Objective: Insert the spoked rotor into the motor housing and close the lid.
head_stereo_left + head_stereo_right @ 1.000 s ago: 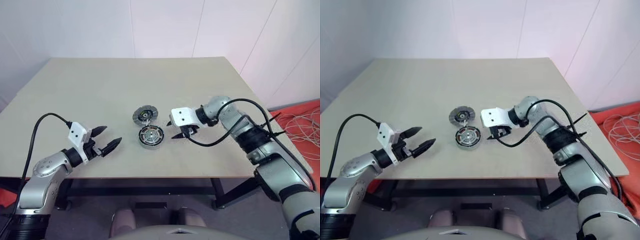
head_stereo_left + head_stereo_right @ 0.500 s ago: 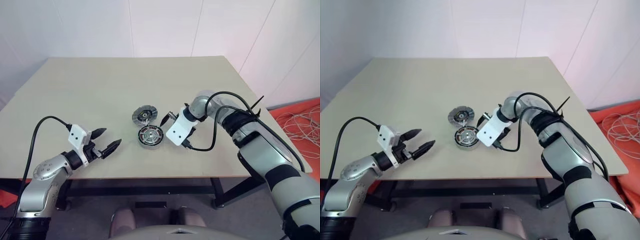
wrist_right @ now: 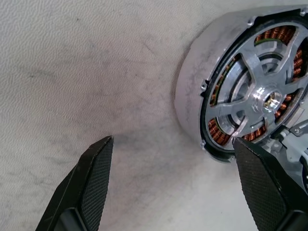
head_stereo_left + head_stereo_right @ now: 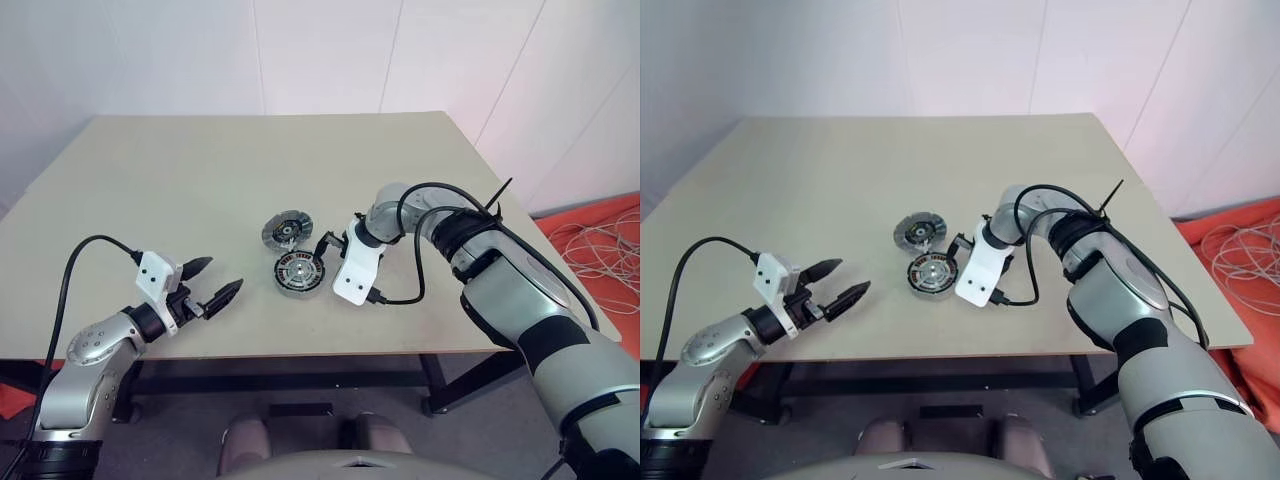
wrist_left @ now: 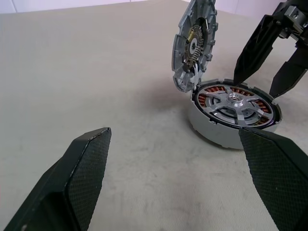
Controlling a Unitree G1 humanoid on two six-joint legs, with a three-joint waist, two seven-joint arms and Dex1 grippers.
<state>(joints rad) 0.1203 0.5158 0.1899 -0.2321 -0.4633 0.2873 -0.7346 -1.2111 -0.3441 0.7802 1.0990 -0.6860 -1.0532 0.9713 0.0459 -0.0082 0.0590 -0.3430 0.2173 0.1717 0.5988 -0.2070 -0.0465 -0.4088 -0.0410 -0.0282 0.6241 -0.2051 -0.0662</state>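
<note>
Two claws up, both spread wide, neither holding a thing. My right gripper [image 4: 330,243] points steeply down at the table [image 4: 200,180], right beside the housing [image 4: 300,274], one finger [image 5: 255,45] close by the rim on the far side, its partner just next to it; from my left wrist they look clear of the metal, though I can't swear there's no touch. Down my right wrist, the housing's pale wall sits off to one side between my open fingers [image 3: 91,183], tabletop under the rest.

Rotor [image 5: 236,103] is in: silver spokes and hub lie flat inside the housing, copper windings showing in the gaps around it. It looks level with the rim.

Lid [image 5: 195,41] is not on. From my head it looks like a flat disc [image 4: 287,229] just beyond the housing, nearly touching it. From my left wrist it stands tilted up on edge, leaning at the housing's far rim, its inner face with the dark hub turned toward me. Whether its lower edge rests on the rim or on the table just behind, I can't make out.

My left gripper [image 4: 210,281] hangs low over the near left part of the table, well apart from the parts, aimed roughly level toward them, fingers [image 5: 79,178] framing the housing from a distance.
</note>
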